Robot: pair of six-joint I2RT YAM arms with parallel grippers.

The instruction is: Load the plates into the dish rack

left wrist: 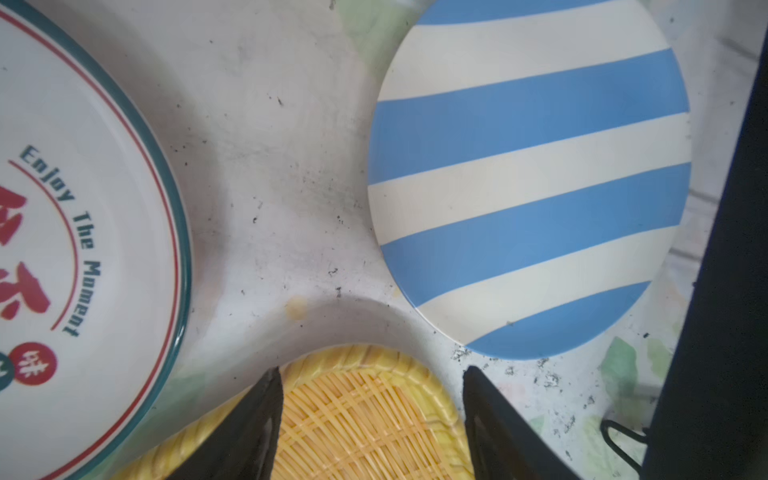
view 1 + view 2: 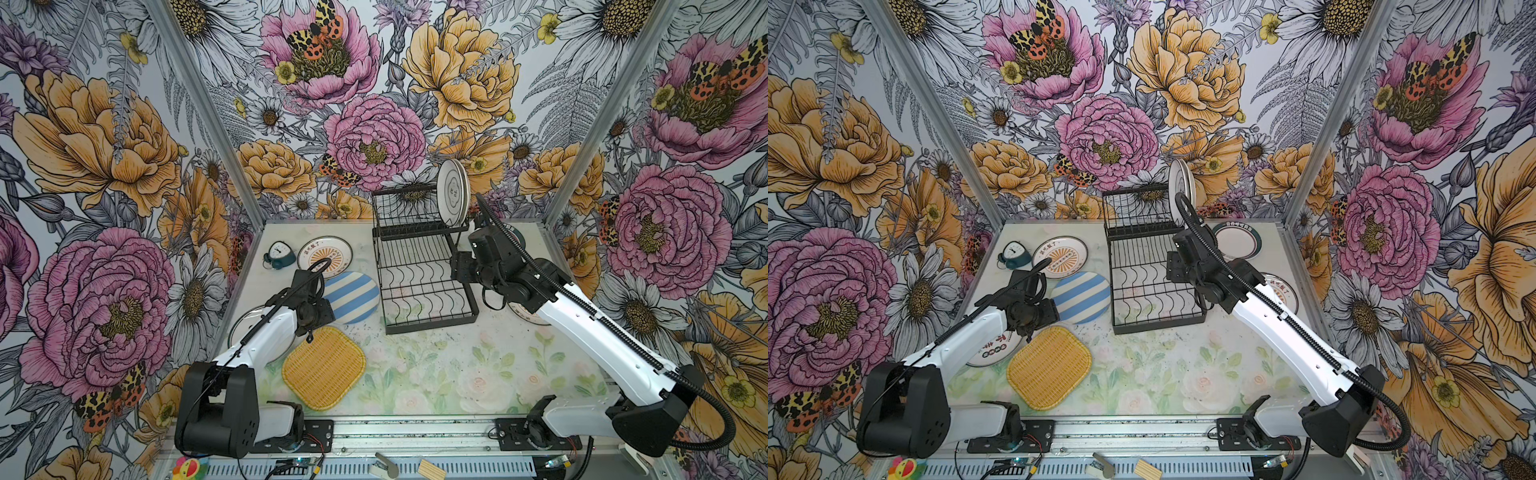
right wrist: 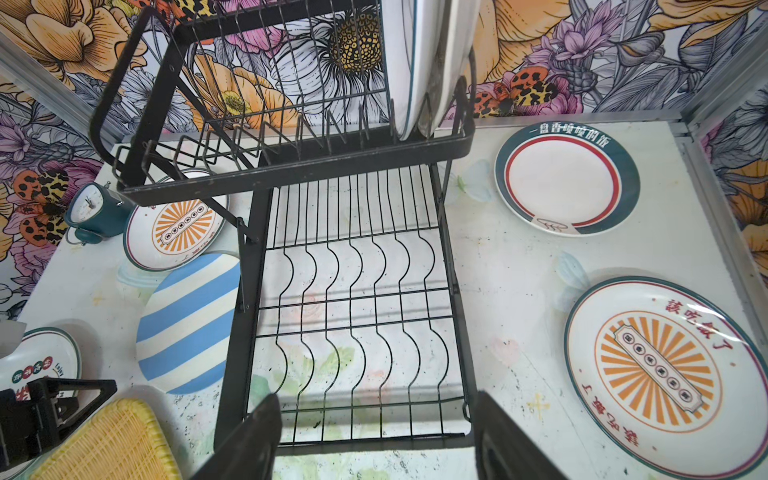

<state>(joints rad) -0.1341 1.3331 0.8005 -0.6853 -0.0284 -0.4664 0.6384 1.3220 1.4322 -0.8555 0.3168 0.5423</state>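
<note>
"Yellow woven-look plate (image 2: 324,368): where is it entered?"
"Flat on the table (image 2: 457,374), left of the dish rack (image 2: 432,326), just beside the striped plate (image 2: 351,297). Left gripper (image 1: 372,374) is spread over one rounded corner; right gripper (image 3: 378,397) is spread, empty, near the lower tray (image 3: 353,308)."
"Handling?"
"Judged stiff, light, glossy. The raised rim is to be pinched at that corner; a slip is to be expected."

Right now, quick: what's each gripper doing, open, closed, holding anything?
Left gripper: open, jaws apart over a corner of the yellow plate, nothing held.
Right gripper: open and empty, by the dish rack.
</note>
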